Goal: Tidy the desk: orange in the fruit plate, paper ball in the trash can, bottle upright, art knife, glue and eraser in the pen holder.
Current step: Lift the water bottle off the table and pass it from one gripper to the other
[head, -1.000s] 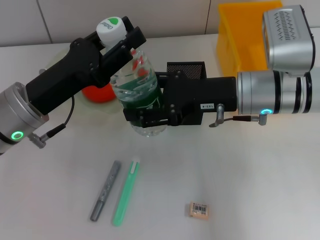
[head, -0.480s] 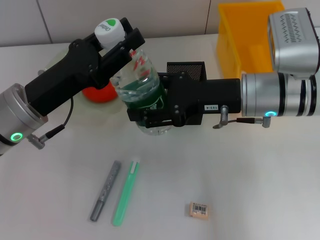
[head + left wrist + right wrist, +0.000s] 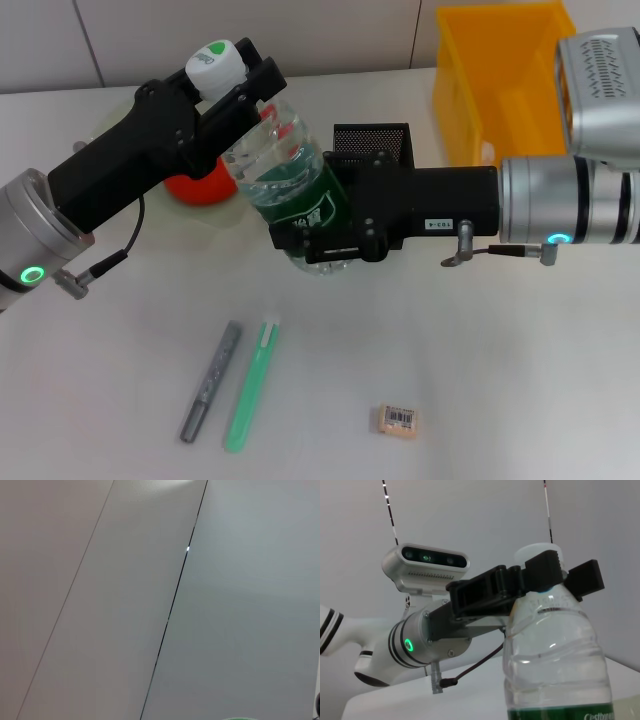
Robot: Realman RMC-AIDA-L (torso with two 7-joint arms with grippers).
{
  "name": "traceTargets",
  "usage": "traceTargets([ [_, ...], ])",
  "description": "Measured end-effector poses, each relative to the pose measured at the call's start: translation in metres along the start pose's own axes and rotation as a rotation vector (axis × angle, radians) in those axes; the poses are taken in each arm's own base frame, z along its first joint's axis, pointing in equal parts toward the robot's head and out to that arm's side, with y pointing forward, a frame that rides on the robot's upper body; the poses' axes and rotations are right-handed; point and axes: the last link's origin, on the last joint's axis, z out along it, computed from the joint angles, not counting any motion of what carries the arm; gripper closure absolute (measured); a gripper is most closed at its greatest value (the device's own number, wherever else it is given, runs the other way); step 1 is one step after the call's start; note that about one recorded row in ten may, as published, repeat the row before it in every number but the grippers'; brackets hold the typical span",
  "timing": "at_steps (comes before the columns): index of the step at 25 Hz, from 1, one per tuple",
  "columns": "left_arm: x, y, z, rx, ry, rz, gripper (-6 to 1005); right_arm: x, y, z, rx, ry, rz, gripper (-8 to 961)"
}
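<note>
Head view: the clear plastic water bottle [image 3: 290,190] with its green label and white cap is held off the desk between both arms, tilted with the cap up and to the far left. The left gripper [image 3: 232,82] is clamped on the neck just under the cap; the right gripper [image 3: 318,232] is closed around the labelled lower body. The red-orange round orange [image 3: 193,186] already sits in the pale-green translucent fruit plate [image 3: 112,121] at far left, mostly hidden behind the left arm. The tall black mesh pen holder [image 3: 372,139] stands just behind the right gripper, and the bright yellow plastic trash can [image 3: 497,75] is at far right. On the near side of the white desk [image 3: 520,380] lie a grey pen-like stick [image 3: 211,381], a green slim art knife [image 3: 251,385] just beside it, and the small beige eraser [image 3: 398,419] with a barcode sticker farther right. No paper ball is visible.

By my reading, the bottle-upright step is in hand: next the bottle's base must be brought down level onto a free patch of desk, away from the pen holder, before either grip lets go.

Left wrist view: only pale wall panels with a dark seam; no fingers show.

Right wrist view: the bottle's shoulder and cap fill the near field, with the left gripper's black fingers [image 3: 485,592] pinching the neck and the left arm's silver wrist behind, against a plain grey wall.
</note>
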Motion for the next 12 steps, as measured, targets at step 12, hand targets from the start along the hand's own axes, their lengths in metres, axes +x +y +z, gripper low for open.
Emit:
traceTargets([
  [12, 0.0, 0.0, 0.001, 0.003, 0.001, 0.011, 567, 0.007, 0.008, -0.012, -0.004, -0.011, 0.023, 186],
])
